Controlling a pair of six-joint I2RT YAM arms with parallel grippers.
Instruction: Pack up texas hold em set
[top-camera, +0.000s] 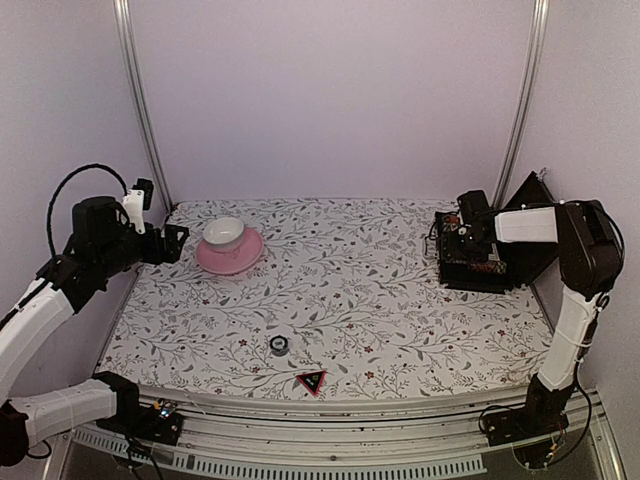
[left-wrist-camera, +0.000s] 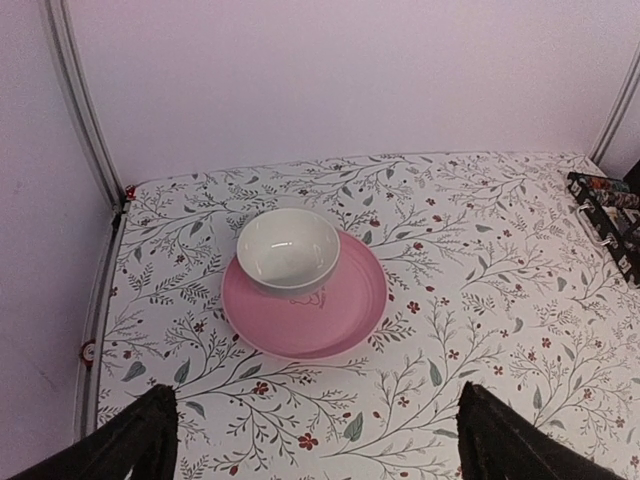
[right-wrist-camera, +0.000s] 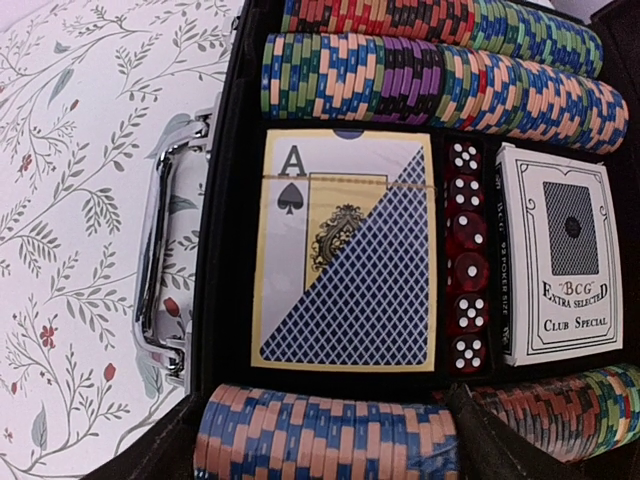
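The black case (top-camera: 480, 262) lies open at the right edge of the table, its lid (top-camera: 530, 225) raised. My right gripper (top-camera: 462, 240) hovers over it. In the right wrist view it holds striped chip rolls (right-wrist-camera: 430, 75), an ace-faced card deck (right-wrist-camera: 345, 250), a second deck (right-wrist-camera: 565, 265) and red dice (right-wrist-camera: 466, 255). A blue-and-tan chip roll (right-wrist-camera: 320, 425) lies in the near row. My right gripper (right-wrist-camera: 325, 455) is open, one finger just past each end. The red-black triangle marker (top-camera: 311, 381) lies at the front edge. My left gripper (top-camera: 172, 243) is open and empty.
A pink saucer (top-camera: 230, 255) with a white cup (top-camera: 224, 232) stands at the back left, just ahead of my left gripper (left-wrist-camera: 318, 440). A small black round piece (top-camera: 279, 345) lies near the triangle marker. The case's metal handle (right-wrist-camera: 165, 270) faces the table's middle.
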